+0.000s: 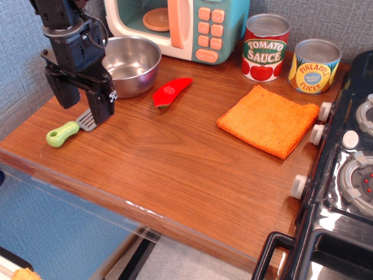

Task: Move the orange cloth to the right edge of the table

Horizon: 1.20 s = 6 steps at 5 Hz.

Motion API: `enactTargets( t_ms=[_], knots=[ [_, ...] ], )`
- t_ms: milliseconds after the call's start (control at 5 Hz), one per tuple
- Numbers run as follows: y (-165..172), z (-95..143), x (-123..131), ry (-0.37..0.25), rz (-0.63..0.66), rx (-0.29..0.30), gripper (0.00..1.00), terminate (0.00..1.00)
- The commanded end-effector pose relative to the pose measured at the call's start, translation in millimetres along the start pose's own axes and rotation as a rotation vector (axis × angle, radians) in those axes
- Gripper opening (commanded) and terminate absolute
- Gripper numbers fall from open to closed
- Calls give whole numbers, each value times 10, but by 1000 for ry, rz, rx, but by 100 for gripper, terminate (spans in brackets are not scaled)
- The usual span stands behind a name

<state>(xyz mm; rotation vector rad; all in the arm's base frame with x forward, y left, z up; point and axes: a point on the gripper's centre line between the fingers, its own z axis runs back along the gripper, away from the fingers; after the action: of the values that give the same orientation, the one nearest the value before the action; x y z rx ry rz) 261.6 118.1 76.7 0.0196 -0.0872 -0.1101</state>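
Observation:
The orange cloth point(269, 120) lies flat on the brown wood-grain table point(169, 169) at its right side, its right corner close to the white knobs of the black toy stove point(344, 192). My gripper point(83, 98) is at the far left of the table, well away from the cloth. Its two black fingers point(101, 105) point down, spread apart and empty, just above the spatula.
A spatula with a green handle point(63, 133) lies under the gripper. A steel bowl point(129, 64) and a red pepper toy point(171, 91) sit behind. A toy microwave point(186, 26), a tomato sauce can point(265, 48) and a pineapple can point(315, 66) stand at the back.

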Motion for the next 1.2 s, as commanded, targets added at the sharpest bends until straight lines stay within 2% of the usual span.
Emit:
enactTargets(
  t_ms=[0, 200, 400, 800, 1000],
  knots=[
    [0, 0, 0, 0, 0, 0, 100, 0],
    [-140, -8, 89, -9, -43, 0, 100, 0],
    [-381, -9, 319, -30, -106, 14, 100, 0],
    [-1082, -30, 1023, -75, -165, 14, 100, 0],
    [-1400, -32, 1353, -100, -150, 0, 100, 0]
  ],
)
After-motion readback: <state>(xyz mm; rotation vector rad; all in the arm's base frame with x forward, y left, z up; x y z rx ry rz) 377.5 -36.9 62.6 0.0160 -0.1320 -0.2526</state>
